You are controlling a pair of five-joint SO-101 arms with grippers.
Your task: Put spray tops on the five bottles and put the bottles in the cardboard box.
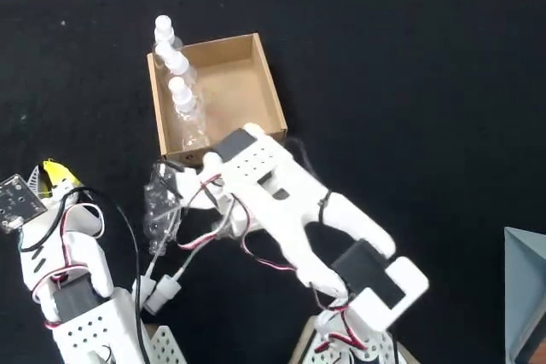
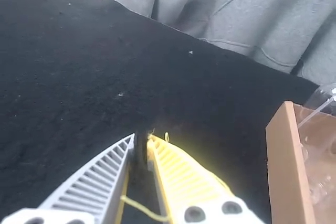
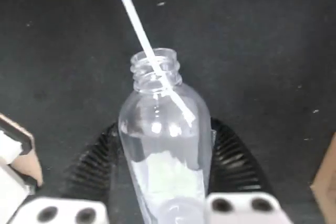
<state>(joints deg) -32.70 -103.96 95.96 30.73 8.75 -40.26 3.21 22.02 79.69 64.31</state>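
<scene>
Bottle: clear, neck open, no spray top on it. A thin white tube runs slantwise in through the neck. The right gripper has its black fingers clamped on the bottle's sides, just beside the box at its near corner. Three capped bottles lie in the box along one wall. The left gripper is well apart over the black table, fingers drawn together, holding nothing.
</scene>
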